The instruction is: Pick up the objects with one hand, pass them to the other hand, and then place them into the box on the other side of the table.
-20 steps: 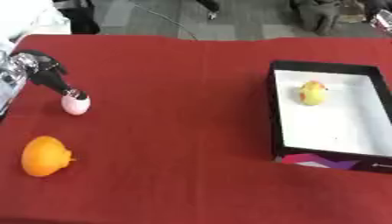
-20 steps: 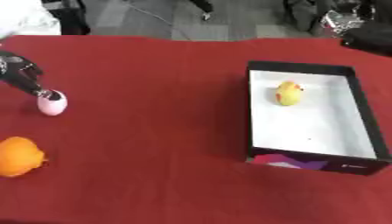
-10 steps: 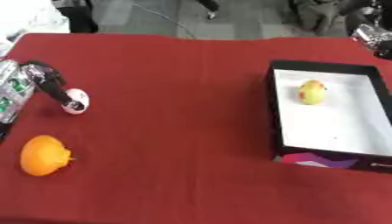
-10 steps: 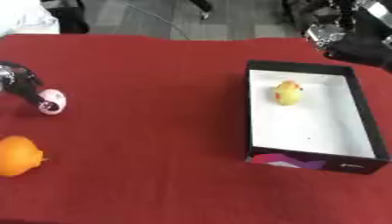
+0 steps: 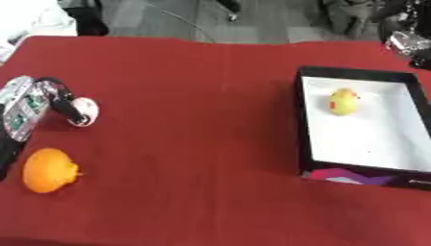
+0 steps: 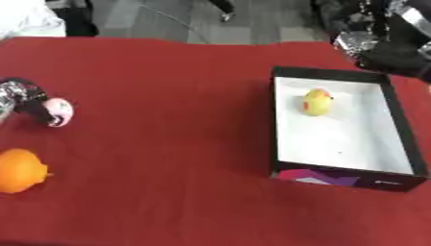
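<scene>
Nearest to us, one orange fruit (image 5: 49,169) is sitting on the red bench (image 5: 194,144) at our left edge, and just beyond it our left hand (image 5: 38,103) is curling its dark fingers (image 5: 67,103) round one small pink-and-white egg-shaped object (image 5: 85,110) that is resting on the cloth. Across the bench on our right, one black box (image 6: 336,178) with a white floor is holding one yellow fruit (image 6: 317,101) toward its far end. Farthest off, our right hand (image 6: 383,43) is showing at the upper right corner, and we cannot tell how its fingers are set.

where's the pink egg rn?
Far left of the red table, at the left robot hand fingertips, just above the orange fruit.
</scene>
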Controlling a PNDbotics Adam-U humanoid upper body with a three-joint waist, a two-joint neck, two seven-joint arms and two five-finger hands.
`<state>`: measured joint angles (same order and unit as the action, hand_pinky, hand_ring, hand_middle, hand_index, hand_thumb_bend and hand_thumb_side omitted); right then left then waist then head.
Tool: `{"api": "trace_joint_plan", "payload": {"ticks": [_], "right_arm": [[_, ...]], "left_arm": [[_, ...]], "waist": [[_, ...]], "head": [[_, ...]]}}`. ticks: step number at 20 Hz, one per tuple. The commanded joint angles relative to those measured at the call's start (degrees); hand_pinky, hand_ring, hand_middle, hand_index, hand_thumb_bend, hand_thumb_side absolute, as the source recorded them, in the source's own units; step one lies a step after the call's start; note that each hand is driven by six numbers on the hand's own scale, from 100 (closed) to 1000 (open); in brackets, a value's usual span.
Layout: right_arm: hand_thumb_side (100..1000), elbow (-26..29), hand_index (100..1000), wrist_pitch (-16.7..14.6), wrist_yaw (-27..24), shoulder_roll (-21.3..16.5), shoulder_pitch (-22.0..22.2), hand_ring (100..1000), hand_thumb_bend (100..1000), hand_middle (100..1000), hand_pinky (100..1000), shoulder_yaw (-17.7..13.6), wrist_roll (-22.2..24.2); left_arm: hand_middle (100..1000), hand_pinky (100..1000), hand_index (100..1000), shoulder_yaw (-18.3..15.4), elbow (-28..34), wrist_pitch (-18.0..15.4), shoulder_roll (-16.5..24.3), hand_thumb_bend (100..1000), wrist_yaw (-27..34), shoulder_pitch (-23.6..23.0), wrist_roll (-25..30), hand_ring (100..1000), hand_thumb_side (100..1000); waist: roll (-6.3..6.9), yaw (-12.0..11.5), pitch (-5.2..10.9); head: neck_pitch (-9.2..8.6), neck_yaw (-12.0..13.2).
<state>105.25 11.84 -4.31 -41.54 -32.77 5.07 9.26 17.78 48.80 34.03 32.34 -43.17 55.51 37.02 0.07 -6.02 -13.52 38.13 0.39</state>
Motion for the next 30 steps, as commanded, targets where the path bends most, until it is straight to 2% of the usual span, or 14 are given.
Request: {"api": "trace_joint_plan", "payload": {"ticks": [1, 4, 9, 13, 16, 18, 24, 30], "right_arm": [[413, 0.43, 901, -0.15, 0.07, -1.04, -0.88, 1000, 100, 716, 917, -0.34, -0.03], [415, 0.55, 901, -0.19, -0.35, -1.04, -1.37, 1000, 100, 716, 917, -0.48, -0.19], [424, 1.17, 897, -0.32, -1.46, -0.91, -3.51, 1000, 100, 713, 913, -0.55, -0.9], [429, 1.9, 900, -0.27, -2.39, -0.1, -5.89, 1000, 100, 721, 911, 0.1, -0.81], [422, 3.0, 911, -0.47, -1.91, 2.0, -9.33, 1000, 100, 744, 913, 1.91, 1.88], [377, 3.48, 919, -0.52, -0.97, 3.92, -11.86, 1000, 100, 758, 917, 3.51, 4.57], [317, 2.56, 946, -1.36, 4.88, 10.25, -17.81, 1000, 100, 806, 929, 8.49, 14.68], [278, 0.41, 953, -2.9, 11.72, 15.37, -20.37, 1000, 100, 818, 934, 12.26, 20.98]], "left_arm": [[615, 832, 647, 0.5, 4.64, 12.47, 2.54, 100, 0.46, 0.96, 11.65, 740, 179], [596, 806, 628, 1.39, 12.51, 14.79, 4.78, 100, 0.83, 0.13, 11.85, 709, 173], [546, 753, 589, 0.81, 28.64, 17.77, 8.66, 100, 1.35, -2.41, 8.75, 632, 239], [521, 731, 571, 0.1, 39.22, 17.89, 10.04, 100, 3.04, -4.86, 4.01, 598, 275], [514, 728, 567, 0.99, 47.53, 17.49, 9.4, 100, 3.64, -7.08, -1.67, 585, 305], [513, 732, 565, 1.47, 51.58, 17.04, 8.19, 100, 4.1, -8.37, -5.82, 580, 340], [500, 715, 562, 3.77, 57.24, 13.49, 4.01, 100, 5.3, -11.12, -17.84, 558, 395], [496, 707, 559, 6.06, 58.5, 8.13, 0.95, 100, 4.53, -12.71, -27.28, 550, 413]], "waist": [[0.05, -0.1, 1.46], [0.09, -0.18, 1.52], [0.06, -0.4, 1.67], [-0.03, -0.46, 1.75], [-0.09, -0.45, 1.81], [-0.15, -0.38, 1.86], [-0.52, -0.37, 1.99], [-0.99, -0.29, 2.06]], "head": [[-0.1, 0.19], [-0.13, 0.22], [-0.38, -0.14], [-0.73, -0.68], [-0.95, -1.82], [-1.05, -2.81], [-0.86, -6.68], [-0.64, -8.83]]}}
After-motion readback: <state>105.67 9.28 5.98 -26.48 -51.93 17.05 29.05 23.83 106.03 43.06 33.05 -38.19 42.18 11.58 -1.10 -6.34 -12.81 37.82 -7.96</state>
